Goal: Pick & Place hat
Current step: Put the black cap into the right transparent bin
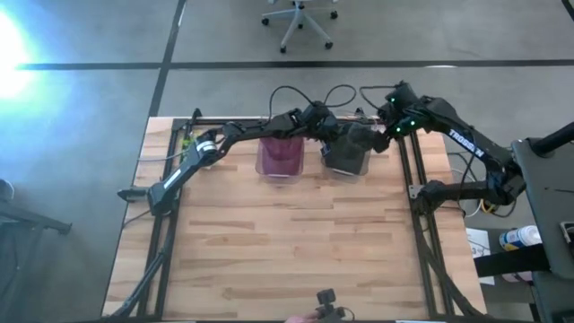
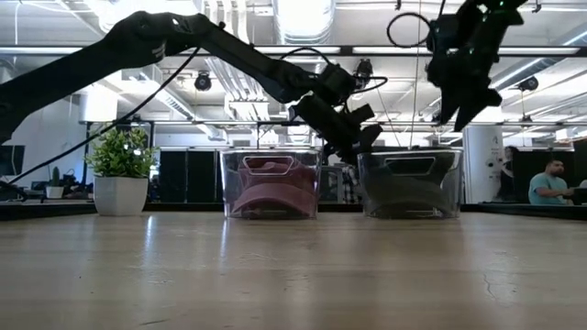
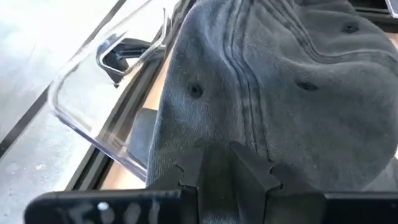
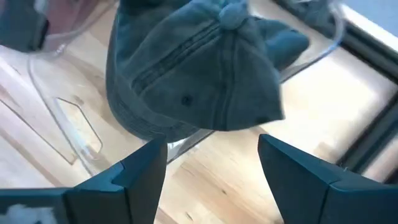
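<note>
So the grey hat [image 4: 199, 74] is sitting in the clear bin [image 1: 348, 154] on the right of the pair at the far edge of the table [image 1: 296, 242], crown up with the button on top; it's washed cotton, so I'd guess light and floppy, likely to fold wherever it's pinched rather than lift as one stiff piece; the brim or the back band looks like the firmer place to take it, since the crown panels would just bunch. My left hand [image 3: 227, 165] is reaching across into that bin and seems clenched on a fold of the hat's fabric, fingers tight together with cloth around them; my right hand [image 4: 211, 165] hangs above the same bin with its fingers spread wide and nothing in them. The other bin [image 1: 280, 157] next to it has a maroon hat [image 2: 269, 197] inside. The table is plain wood slats, nothing else on it near me; behind it there's a potted plant [image 2: 120, 174], an office with ceiling lights, and a person [image 2: 550, 181] seated off at the far right.
</note>
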Available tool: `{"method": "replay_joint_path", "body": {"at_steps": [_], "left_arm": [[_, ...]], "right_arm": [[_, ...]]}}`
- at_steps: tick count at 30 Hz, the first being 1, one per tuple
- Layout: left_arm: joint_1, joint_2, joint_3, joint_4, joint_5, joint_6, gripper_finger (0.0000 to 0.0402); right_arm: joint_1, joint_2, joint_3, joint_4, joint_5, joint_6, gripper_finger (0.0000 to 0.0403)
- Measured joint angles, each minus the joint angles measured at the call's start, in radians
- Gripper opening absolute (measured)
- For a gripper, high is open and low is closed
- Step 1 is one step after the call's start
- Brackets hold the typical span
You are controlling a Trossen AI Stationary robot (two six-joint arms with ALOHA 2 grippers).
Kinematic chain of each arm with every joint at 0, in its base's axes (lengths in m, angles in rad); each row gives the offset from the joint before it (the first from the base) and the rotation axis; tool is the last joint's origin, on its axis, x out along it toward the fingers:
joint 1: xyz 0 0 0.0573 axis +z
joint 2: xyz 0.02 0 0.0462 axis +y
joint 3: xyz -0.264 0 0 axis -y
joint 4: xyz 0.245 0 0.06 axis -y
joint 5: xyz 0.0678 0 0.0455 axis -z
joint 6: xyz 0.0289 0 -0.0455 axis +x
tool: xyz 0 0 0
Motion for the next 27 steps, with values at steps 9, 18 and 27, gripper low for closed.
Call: {"method": "replay_joint_path", "body": {"at_steps": [9, 18, 27], "left_arm": [[-0.006, -0.079, 0.001, -0.004, -0.044, 0.009, 0.0064], [-0.006, -0.08, -0.007, -0.154, -0.061, 0.012, 0.0065], [-0.009, -0.075, -0.057, -0.104, -0.059, 0.012, 0.0065]], "right_arm": [[0.006, 0.029, -0.159, 0.202, 0.0, 0.012, 0.0234], [0.011, 0.153, -0.203, 0.358, -0.005, -0.061, 0.023], [0.026, 0.227, -0.142, 0.418, -0.014, -0.13, 0.023]]}}
